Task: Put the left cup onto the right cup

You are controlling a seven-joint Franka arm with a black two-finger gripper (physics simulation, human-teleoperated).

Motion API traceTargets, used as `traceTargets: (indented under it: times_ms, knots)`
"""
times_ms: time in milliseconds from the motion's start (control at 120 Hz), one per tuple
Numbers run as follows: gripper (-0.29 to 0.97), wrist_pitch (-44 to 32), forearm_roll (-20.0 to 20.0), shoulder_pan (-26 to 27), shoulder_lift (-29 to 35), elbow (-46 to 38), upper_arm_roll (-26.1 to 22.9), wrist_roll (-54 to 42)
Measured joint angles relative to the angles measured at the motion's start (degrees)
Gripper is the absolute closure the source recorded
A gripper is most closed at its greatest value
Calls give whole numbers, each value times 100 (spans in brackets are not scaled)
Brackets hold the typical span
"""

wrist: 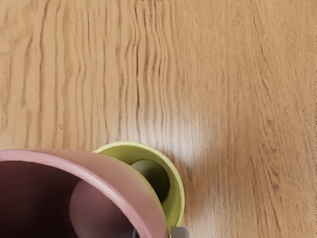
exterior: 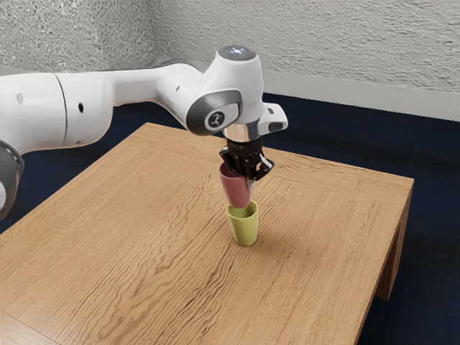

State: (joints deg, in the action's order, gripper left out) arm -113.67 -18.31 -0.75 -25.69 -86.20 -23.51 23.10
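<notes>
A pink cup (exterior: 234, 185) hangs tilted from my black gripper (exterior: 246, 172), which is shut on its rim. Its base dips into the mouth of a yellow-green cup (exterior: 244, 226) that stands upright near the middle of the wooden table (exterior: 129, 237). In the wrist view the pink cup (wrist: 74, 193) looms large just under my hand, and its wall covers part of the green cup's rim (wrist: 171, 178). The green cup's inside bottom still shows past the pink wall.
The table's far edge (exterior: 345, 169) and the edge at the exterior view's right (exterior: 384, 259) drop to a dark blue floor. A pale textured wall stands behind. Bare wood lies all around the two cups.
</notes>
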Motion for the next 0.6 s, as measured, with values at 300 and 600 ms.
traceTargets:
  times_ms: [300,600]
  knots:
    - [78,-4,-3,12,-24,4,-33,111]
    - [78,-5,-11,13,-12,-21,-40,244]
